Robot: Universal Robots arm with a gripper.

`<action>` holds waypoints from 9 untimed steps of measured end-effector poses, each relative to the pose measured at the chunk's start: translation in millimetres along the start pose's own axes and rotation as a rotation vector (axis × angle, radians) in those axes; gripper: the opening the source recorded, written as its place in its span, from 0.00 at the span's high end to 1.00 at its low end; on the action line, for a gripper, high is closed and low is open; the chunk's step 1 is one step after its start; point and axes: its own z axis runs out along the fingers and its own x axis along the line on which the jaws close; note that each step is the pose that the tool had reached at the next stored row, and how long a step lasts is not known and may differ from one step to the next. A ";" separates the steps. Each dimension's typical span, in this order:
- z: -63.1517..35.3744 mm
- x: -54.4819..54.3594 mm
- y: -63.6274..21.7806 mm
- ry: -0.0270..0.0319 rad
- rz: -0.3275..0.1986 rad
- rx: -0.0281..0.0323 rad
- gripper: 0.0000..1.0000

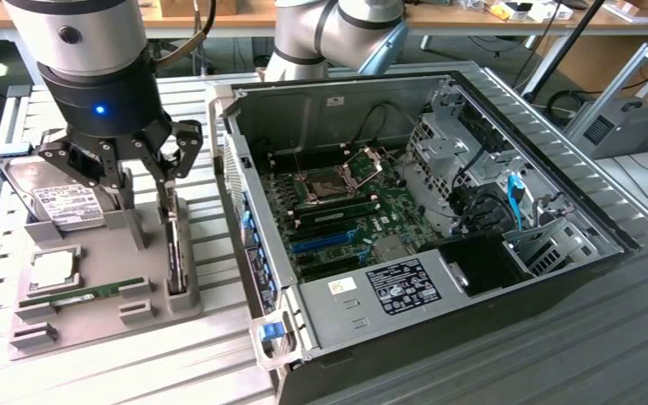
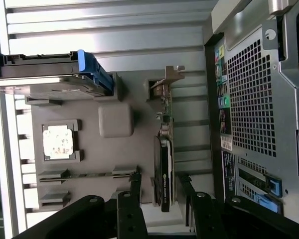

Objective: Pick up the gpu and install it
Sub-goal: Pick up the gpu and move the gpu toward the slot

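1. Hovering low over the gpu point(image 2: 164, 169) with the gripper point(image 2: 161, 194), its fingers point(image 2: 135, 186) standing partly spread, one to each side of the card's near end, and gripping nothing. Appearing to be just clear of both faces, though not telling contact for certain.
2. Finding the gpu standing on its long edge in a slot of the grey tray point(image 2: 119, 159), along the tray side nearest the computer case point(image 2: 259, 99). Pointing its silvery bracket point(image 2: 169, 74) away from the gripper.
3. Judging the card to be light and stiff, but thin and fragile, with smooth flat faces likely to slip under a weak pinch and to twist if taken far off centre.
4. Judging the best hold to be across the two flat faces near the upper edge. Staying off the bracket, the lower contact edge and any raised parts.
5. Looking further across the tray: passing a narrow green RAM stick point(image 2: 89, 175) standing on its long edge, then a square processor point(image 2: 58, 141), then a hard drive point(image 2: 50, 79) with a blue frame, all well apart from the card.
6. Reaching the case in the exterior view, lying open with its motherboard point(image 1: 336, 211) exposed.
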 end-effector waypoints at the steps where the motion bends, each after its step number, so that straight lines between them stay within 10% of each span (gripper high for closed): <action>1: 1.7 0.0 -0.1 0.0000 0.000 0.0000 0.58; 9: 3.5 0.1 -0.1 -0.0002 0.000 0.0023 0.50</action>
